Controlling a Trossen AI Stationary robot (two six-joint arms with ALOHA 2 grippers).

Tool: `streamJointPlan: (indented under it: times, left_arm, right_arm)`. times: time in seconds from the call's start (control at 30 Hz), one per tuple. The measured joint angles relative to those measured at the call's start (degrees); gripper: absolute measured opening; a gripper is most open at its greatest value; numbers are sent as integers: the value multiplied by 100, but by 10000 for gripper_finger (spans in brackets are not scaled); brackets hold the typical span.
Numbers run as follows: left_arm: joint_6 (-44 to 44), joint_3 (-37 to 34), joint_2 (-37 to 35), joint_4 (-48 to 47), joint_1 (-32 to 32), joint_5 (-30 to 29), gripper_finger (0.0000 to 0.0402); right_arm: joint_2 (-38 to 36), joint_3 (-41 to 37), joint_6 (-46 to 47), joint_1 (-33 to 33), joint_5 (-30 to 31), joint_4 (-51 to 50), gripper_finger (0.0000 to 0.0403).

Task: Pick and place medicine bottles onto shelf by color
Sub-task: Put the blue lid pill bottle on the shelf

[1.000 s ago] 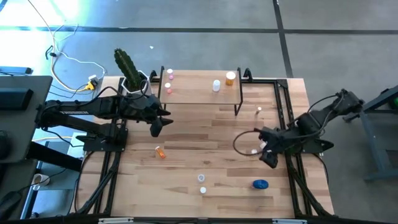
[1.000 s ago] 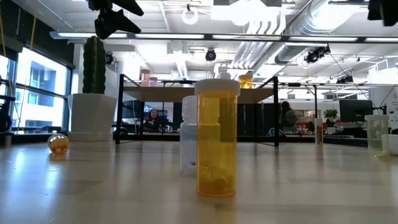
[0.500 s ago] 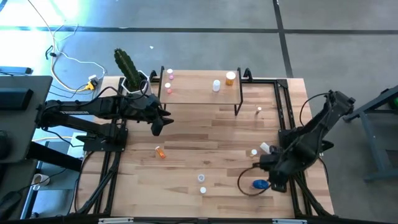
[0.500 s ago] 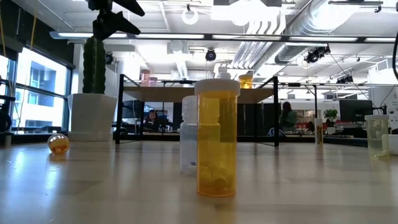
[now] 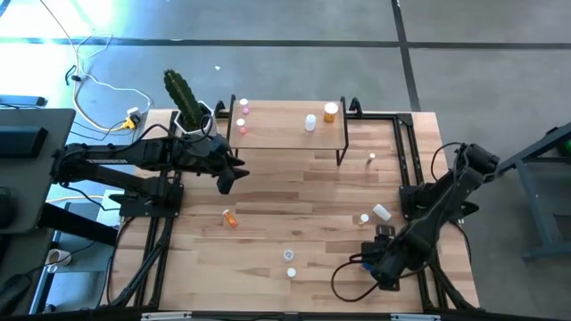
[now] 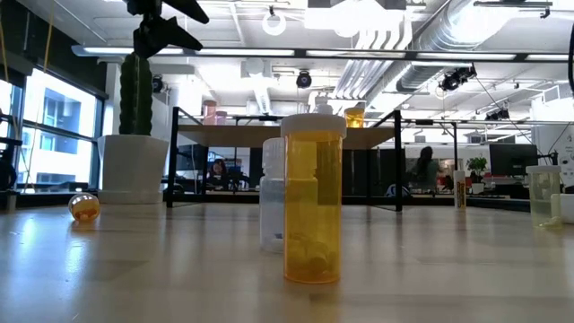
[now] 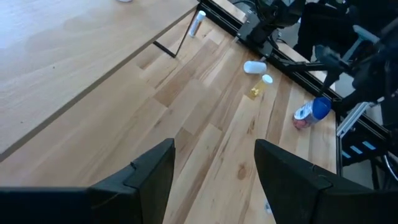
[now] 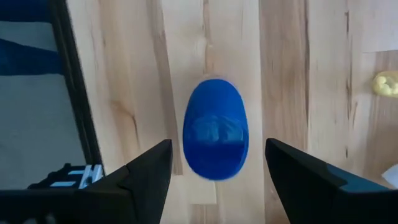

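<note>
A wooden table (image 5: pixel 294 192) seen from above, with a dark robot arm at each side. The right gripper (image 5: pixel 382 270) hangs low over the table's near right corner, directly above the squat blue bottle (image 8: pixel 215 137). In the right wrist view, the blue bottle lies in the gap between the two dark fingers (image 8: pixel 146 180), which stand wide apart on either side of it with bare wood showing between each finger and the bottle. They hold nothing. From above the arm covers the bottle, so how high the fingers hang over it is hard to judge.

The left gripper (image 5: pixel 226 179) hovers over the table's left half, just in front of the shelf (image 5: pixel 285 134), with its fingers (image 7: pixel 140 183) also spread and empty.

On the shelf stand two pink bottles (image 5: pixel 243 108) at its left end, and a white bottle (image 5: pixel 310 122) beside an orange bottle (image 5: pixel 331 111) at its right end. On the table, an orange bottle (image 5: pixel 231 217) lies on its side left of centre, two small bottles (image 5: pixel 290 256) stand near the front edge, and a white bottle (image 5: pixel 382 212) lies near the right rail. A cactus (image 5: pixel 183 98) in a white pot stands at the far left corner.
</note>
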Motion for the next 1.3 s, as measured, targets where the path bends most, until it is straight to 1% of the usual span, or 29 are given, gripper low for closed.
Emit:
streamJointPlan:
  times: [0.33,0.5,0.6,0.73,0.77,0.93,1.17,1.3]
  left_arm:
    - [101,0,0,0,0,-2,209]
    - [105,0,-2,-2,0,-2,209]
    - [188,0,-2,-3,0,-1,209]
    - [199,0,-2,-7,4,0,209]
    - [208,0,-2,-11,4,0,209]
    - [209,0,-2,-143,4,1,209]
    - [328,0,-4,-224,4,65,209]
    - [474,0,-4,-265,4,65,209]
  right_arm:
    - [624,4,46,0,-78,162,247]
    - [893,4,161,0,-280,178,244]
    - [900,4,294,0,-348,250,220]
    - [880,11,398,-68,-444,248,163]
    - [879,13,408,-106,-517,253,158]
    - [886,73,411,-396,-918,255,158]
    - [887,588,390,-1000,-966,138,160]
    - [887,992,191,-1419,-931,5,166]
